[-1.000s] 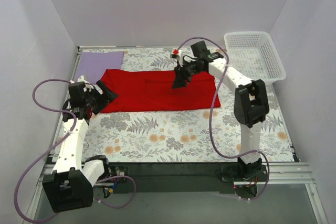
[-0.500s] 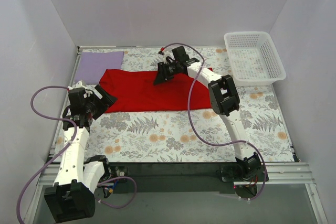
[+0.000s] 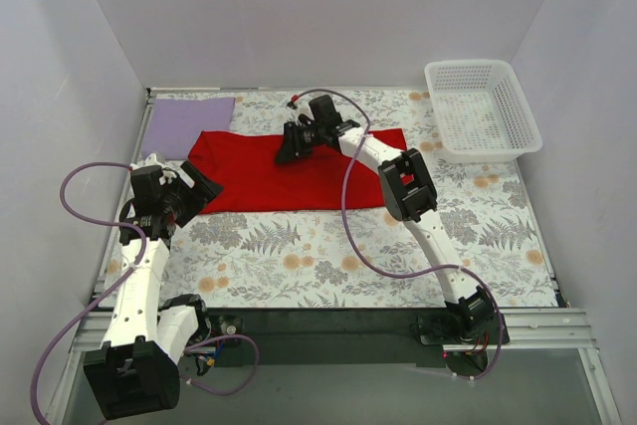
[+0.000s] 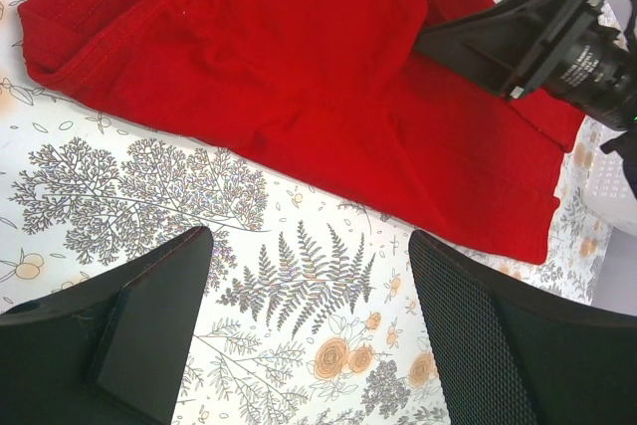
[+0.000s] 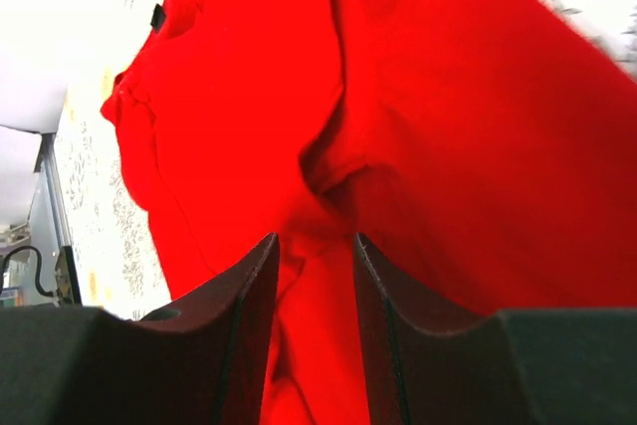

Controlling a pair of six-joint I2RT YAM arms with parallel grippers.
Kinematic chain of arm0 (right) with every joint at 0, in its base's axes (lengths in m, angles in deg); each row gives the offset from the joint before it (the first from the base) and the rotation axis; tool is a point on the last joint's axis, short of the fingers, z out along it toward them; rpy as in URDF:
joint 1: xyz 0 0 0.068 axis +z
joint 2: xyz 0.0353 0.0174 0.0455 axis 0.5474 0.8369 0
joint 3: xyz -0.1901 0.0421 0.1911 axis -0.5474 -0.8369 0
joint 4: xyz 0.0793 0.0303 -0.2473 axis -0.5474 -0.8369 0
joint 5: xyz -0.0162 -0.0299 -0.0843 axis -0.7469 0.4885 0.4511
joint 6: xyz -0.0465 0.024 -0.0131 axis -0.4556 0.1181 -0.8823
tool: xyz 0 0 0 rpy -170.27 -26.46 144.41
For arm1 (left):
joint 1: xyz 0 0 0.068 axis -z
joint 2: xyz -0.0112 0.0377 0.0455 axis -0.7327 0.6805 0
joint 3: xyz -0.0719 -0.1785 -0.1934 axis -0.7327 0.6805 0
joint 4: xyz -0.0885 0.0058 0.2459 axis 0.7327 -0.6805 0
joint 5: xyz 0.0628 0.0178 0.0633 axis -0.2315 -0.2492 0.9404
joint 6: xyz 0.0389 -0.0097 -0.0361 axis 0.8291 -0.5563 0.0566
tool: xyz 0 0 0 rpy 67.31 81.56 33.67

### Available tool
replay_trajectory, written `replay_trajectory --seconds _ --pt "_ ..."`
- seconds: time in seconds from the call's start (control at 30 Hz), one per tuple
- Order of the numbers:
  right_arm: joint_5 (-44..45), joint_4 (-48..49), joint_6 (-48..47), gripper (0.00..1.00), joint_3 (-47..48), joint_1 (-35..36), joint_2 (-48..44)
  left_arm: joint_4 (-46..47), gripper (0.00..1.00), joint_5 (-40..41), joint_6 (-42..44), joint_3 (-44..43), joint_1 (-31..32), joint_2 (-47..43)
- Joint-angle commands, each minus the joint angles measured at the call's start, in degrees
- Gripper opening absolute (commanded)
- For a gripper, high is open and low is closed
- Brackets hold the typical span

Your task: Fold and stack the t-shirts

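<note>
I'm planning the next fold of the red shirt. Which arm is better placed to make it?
Right. The right gripper sits on the red shirt, jaws nearly shut with a ridge of cloth between them. The left gripper hangs open over the table, just off the shirt's left end.

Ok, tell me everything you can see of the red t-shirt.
The red t-shirt looks like soft knit fabric with stitched hems. It is spread lengthwise across the floral tablecloth, partly folded and creased mid-body. Its left end is near the lavender cloth. The right gripper sits near its middle, fingers narrowly apart over bunched fabric.
</note>
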Motion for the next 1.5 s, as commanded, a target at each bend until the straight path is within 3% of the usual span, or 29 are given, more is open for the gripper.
replay_trajectory --seconds 0.0,0.4,0.9,0.97,1.47 --pt "0.81 2.66 1.61 0.42 3.32 0.67 1.1 0.23 0.79 -0.55 0.73 -0.38 -0.06 0.04" --pt "1.51 2.66 1.78 0.4 3.41 1.46 2.77 0.31 0.79 -0.91 0.82 -0.2 -0.06 -0.14" --pt "-1.13 2.84 0.73 0.09 3.77 0.94 0.93 0.66 0.79 -1.26 0.73 0.15 -0.06 -0.31" --pt "-1.39 2.84 0.47 0.01 3.33 0.41 0.05 0.58 0.79 -1.34 0.73 0.06 -0.15 -0.4" --pt "-0.6 2.84 -1.99 0.01 -3.44 -0.65 -5.75 0.84 0.79 -0.91 0.38 0.85 -0.06 -0.57"
